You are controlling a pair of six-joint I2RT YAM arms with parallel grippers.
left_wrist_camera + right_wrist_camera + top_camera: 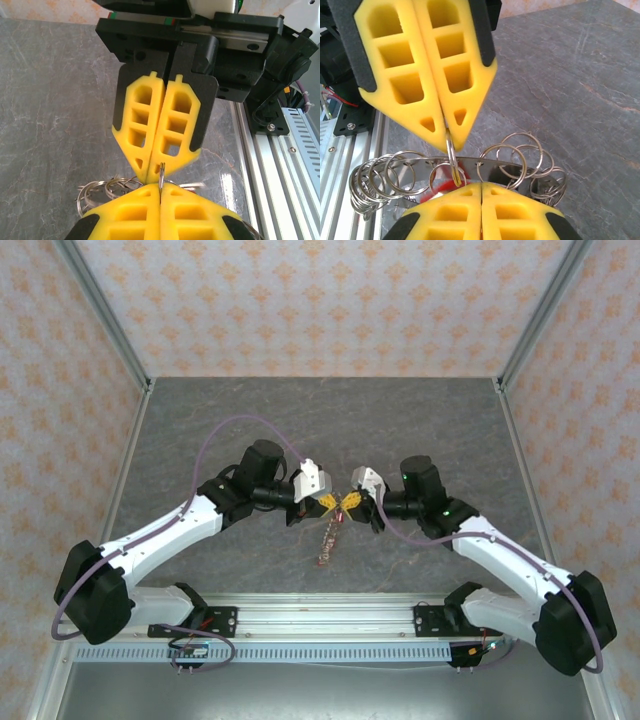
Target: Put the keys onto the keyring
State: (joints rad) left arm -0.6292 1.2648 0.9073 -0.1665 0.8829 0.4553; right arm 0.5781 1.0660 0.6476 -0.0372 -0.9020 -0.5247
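The left gripper (447,142) is pressed together on a small wire loop (451,152), pinched at the very points of its yellow fingers in the upper left of the right wrist view; the right gripper (481,186) is also closed, its tips at the bottom edge meeting the same loop, though whether it truly nips it I cannot tell; the keyring (490,164), a shiny band strung with many such loops, hangs just beneath, at the centre of the top view; a red patch (439,189), perhaps a tag, shows behind it.

The likely trouble: so slight a hold may slip under the bundle's hanging weight; the two sets of tips, nearly touching, may knock or twist the loop free; neighbouring loops may snag.

No brand, label or writing is legible.
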